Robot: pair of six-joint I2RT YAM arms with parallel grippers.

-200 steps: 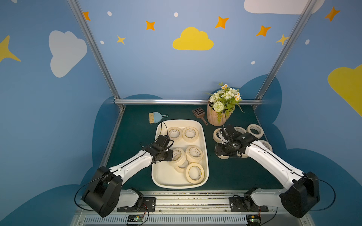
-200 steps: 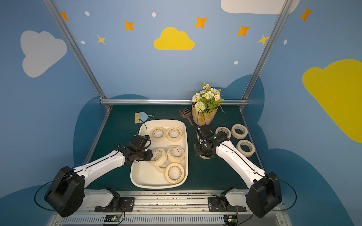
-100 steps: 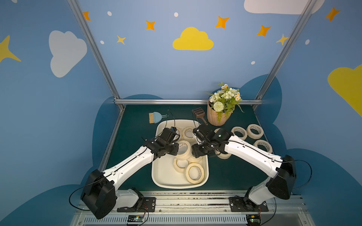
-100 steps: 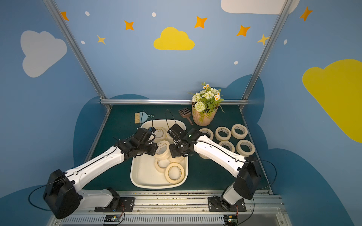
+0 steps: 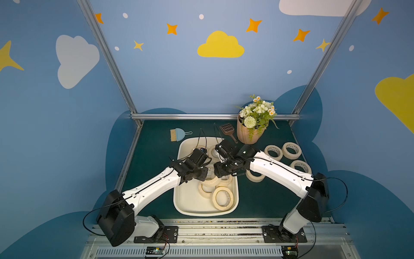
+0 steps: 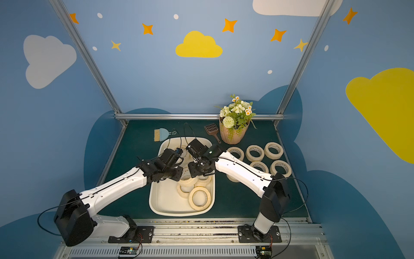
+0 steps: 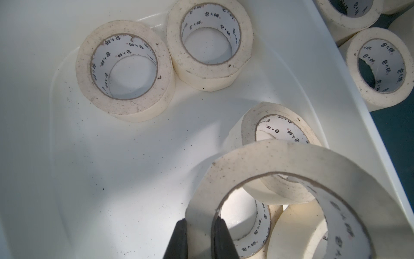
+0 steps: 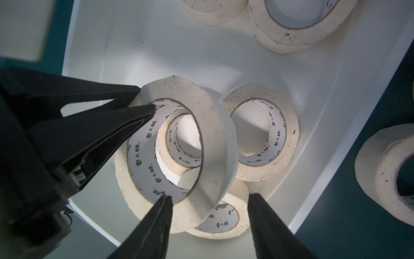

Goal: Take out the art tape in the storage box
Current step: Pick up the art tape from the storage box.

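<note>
The storage box lies mid-table with several art tape rolls in it, flat or leaning. My left gripper is shut on the wall of one art tape roll, one finger outside and one in the core, holding it upright above the others. In the right wrist view this held roll hangs from the left fingers. My right gripper is open, its jaws straddling the lower wall of the held roll and starting to close. In both top views the two grippers meet over the box.
Several tape rolls lie on the green mat right of the box, one partly under the right arm. A flower pot, a brown scoop and a small blue brush stand behind the box.
My right arm swung left from the rolls on the mat to over the box. The left gripper rose and shifted right with its roll, so both grippers now meet at it.
</note>
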